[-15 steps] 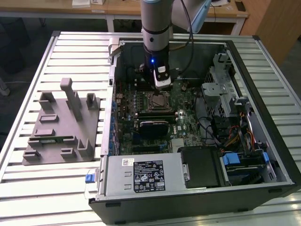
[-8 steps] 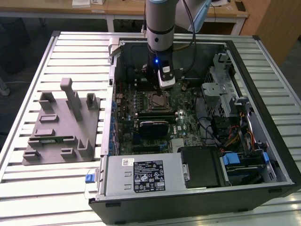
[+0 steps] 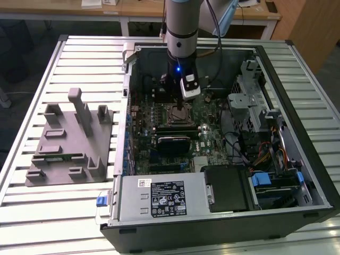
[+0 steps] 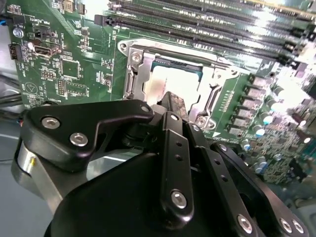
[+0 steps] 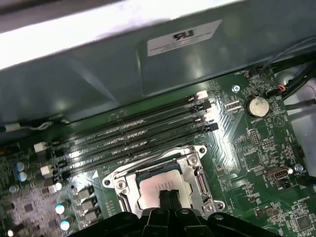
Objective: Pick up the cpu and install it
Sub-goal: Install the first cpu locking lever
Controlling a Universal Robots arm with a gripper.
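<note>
Open computer case [image 3: 297, 69] lies on slatted table [image 3: 32, 212]; grey holder block [image 3: 69, 143] at exterior view's left. Green motherboard [image 5: 256, 148] inside. Arm's gripper [image 5: 169, 196], fingers pressed together holding nothing, just above cpu [image 5: 158, 185] seated in metal-framed socket [image 5: 121, 183].

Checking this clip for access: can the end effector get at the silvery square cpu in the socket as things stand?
Probably yes. The end effector hangs right over the silvery square cpu lying in the silver metal-framed socket, whose frame is open, with nothing between them.
</note>
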